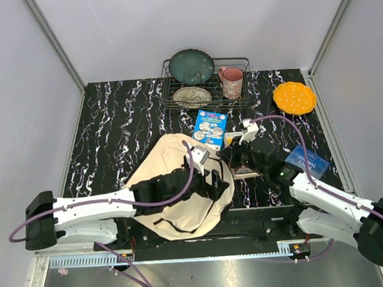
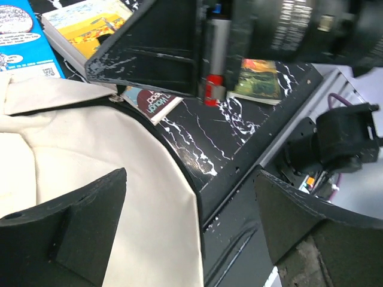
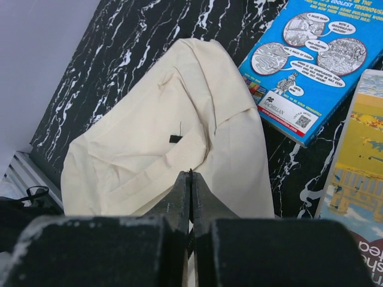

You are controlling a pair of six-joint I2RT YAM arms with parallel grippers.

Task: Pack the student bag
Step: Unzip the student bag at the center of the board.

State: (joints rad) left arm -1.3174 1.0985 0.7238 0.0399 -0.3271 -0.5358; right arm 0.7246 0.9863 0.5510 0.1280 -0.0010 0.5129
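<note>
From above, the student bag [image 1: 166,159] lies on the near middle of the table [image 1: 113,135], its near end hanging past the table's front edge. Its long axis runs roughly from that edge toward the blue book [image 1: 211,128], tilted a little to the right. The left claw [image 1: 213,179] hovers over its right flank, with the right claw [image 1: 226,156] just beyond. In the left wrist view the left claw's fingers [image 2: 78,221] stand wide apart with nothing between them. Below them the cream canvas falls in loose folds, and a black-trimmed edge curves along the side facing the books, so the mouth probably looks that way. The right wrist view shows the right claw [image 3: 190,179] closed tight above the bag's rumpled far end. I cannot tell whether a sliver of trim is pinched in it. The bag looks light, limp and unbreakable. It should sag and slide when lifted, so the stiffer trimmed rim is likely the better hold.
</note>
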